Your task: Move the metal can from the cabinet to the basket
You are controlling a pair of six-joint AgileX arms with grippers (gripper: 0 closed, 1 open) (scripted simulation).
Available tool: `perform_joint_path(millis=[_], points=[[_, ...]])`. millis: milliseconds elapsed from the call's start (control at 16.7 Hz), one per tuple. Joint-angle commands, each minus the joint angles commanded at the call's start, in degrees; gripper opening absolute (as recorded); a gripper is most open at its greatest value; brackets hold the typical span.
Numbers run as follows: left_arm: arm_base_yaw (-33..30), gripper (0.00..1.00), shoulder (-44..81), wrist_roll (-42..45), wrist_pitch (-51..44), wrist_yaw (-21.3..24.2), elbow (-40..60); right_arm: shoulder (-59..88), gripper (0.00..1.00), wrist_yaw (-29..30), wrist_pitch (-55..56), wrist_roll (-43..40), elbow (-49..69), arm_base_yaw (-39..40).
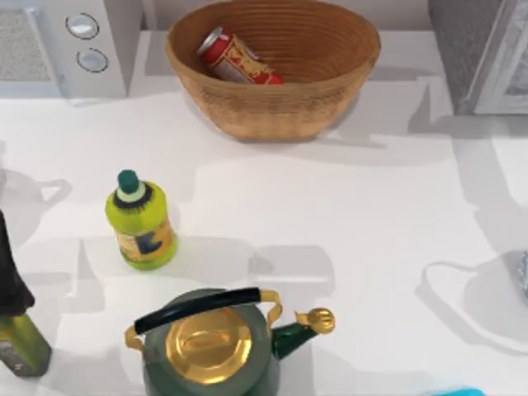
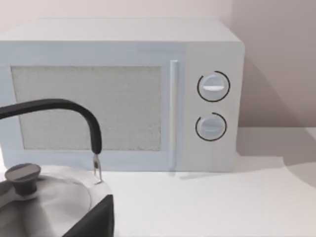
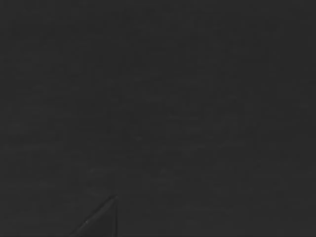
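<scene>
Right wrist view dark, cabinet [image 1: 483,54] cut off at top view's right edge

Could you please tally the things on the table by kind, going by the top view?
Drink cans: 1, the can, lying in the basket
Baskets: 1, the basket
Bottles: 2, a yellow-green bottle and a dark bottle
Kettles: 1, the green kettle
Boxy units: 2, the microwave and the cabinet
Total: 7, plus a few things barely in view at the edges

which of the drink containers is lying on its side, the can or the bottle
The metal can: it lies tilted on its side inside the basket. The yellow-green bottle stands upright on the table.
</scene>
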Motion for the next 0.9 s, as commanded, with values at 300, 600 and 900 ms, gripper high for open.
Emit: perform_joint_path(millis=[300, 600, 900], points=[[0.0, 1.00, 0.0, 0.0, 0.0, 0.0, 0.0, -22.1, 1.00, -4.9, 7.2, -0.6, -16.9, -4.9], [0.0, 1.00, 0.0, 0.0, 0.0, 0.0, 0.0, -44.3, 1.00, -10.4, 13.6, -0.6, -40.4, -9.4], [0.0, 1.00, 0.0, 0.0, 0.0, 0.0, 0.0, -58.8, 1.00, -15.7, 16.7, -0.1, -66.4, -12.1]])
